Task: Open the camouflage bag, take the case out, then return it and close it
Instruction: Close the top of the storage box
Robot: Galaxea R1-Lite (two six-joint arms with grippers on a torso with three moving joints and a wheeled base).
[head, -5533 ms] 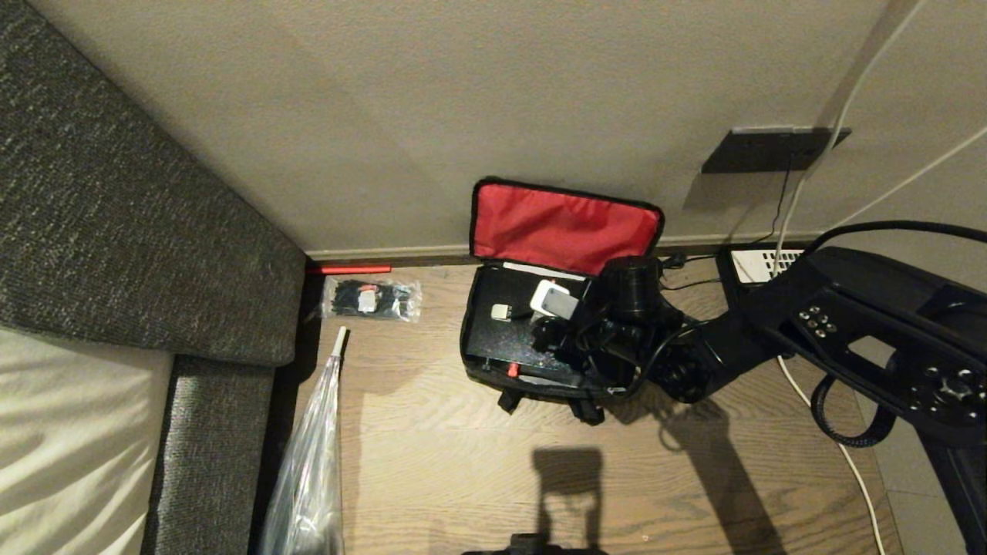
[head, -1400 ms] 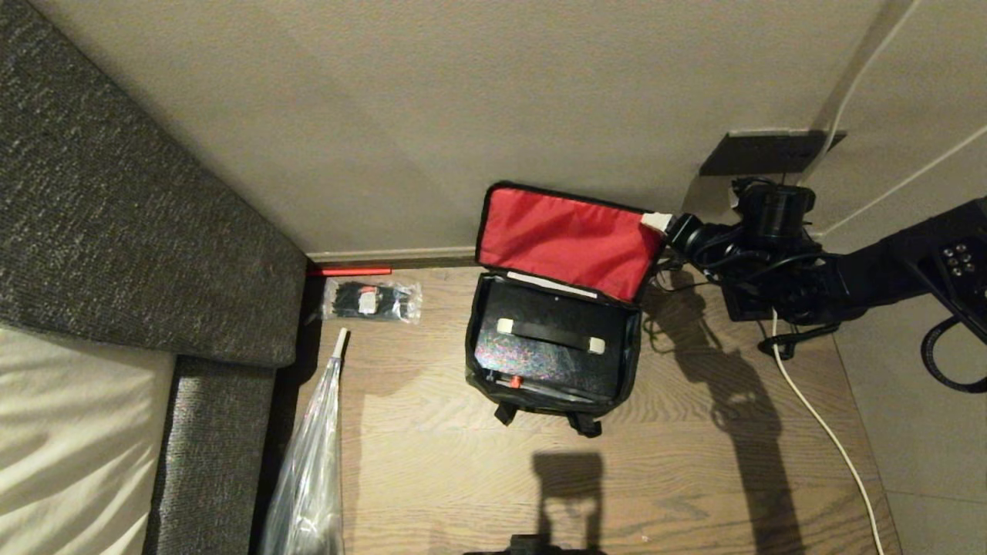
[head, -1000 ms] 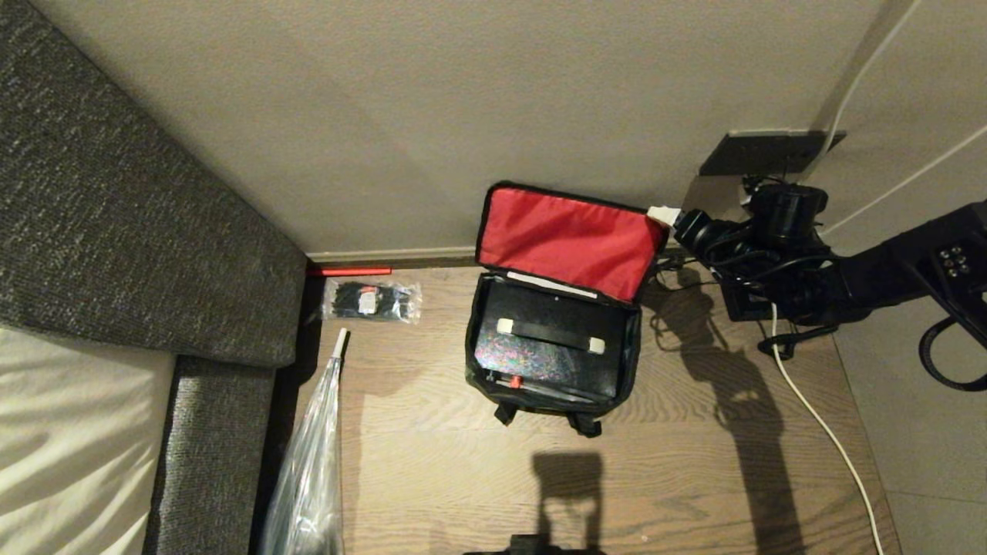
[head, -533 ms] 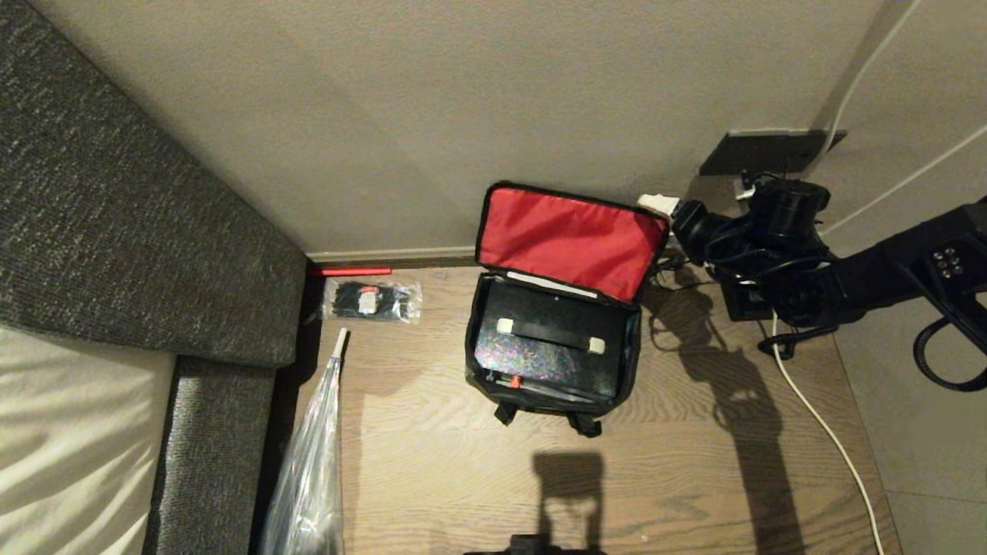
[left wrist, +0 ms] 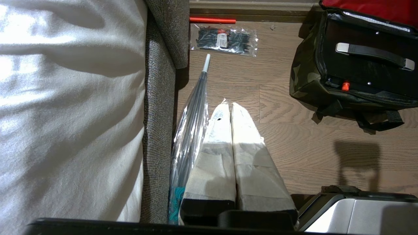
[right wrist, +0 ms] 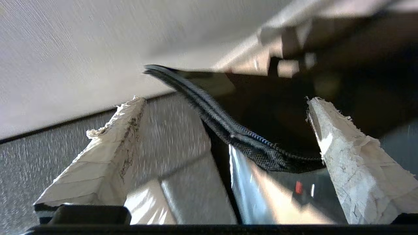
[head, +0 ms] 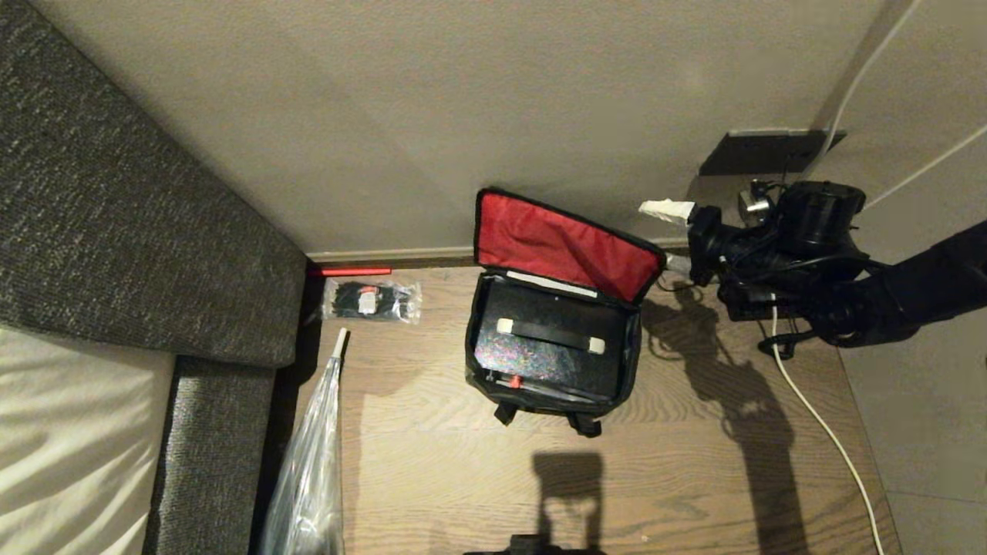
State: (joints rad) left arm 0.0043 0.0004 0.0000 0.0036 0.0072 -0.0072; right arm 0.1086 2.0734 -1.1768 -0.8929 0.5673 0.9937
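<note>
The camouflage bag (head: 551,362) is standing on the wooden floor (head: 694,470) near the wall (head: 463,116), with its red-lined lid (head: 567,245) raised and leaning back toward the wall. The case (head: 549,343) is lying flat inside the bag, filling most of the opening, with its strap handle facing up and a small red mark showing at its near edge.

The right gripper (head: 669,235) is hovering just beside the lid's right edge, with its fingers spread wide and grasping nothing. In the right wrist view, the lid's black trimmed edge (right wrist: 228,130) is passing between the two separated fingers (right wrist: 107,150) and pressing against the right-hand one.

The left gripper (left wrist: 231,107) is parked high above the floor, well apart from the bag, with its fingers pressed together and empty.

A grey sofa (head: 116,231) is occupying the left side. A clear folded umbrella (head: 308,470) is lying beside it, and a packet of cable ties (head: 372,299) is resting near the baseboard. A white cable (head: 829,435) is running across the floor at the right.
</note>
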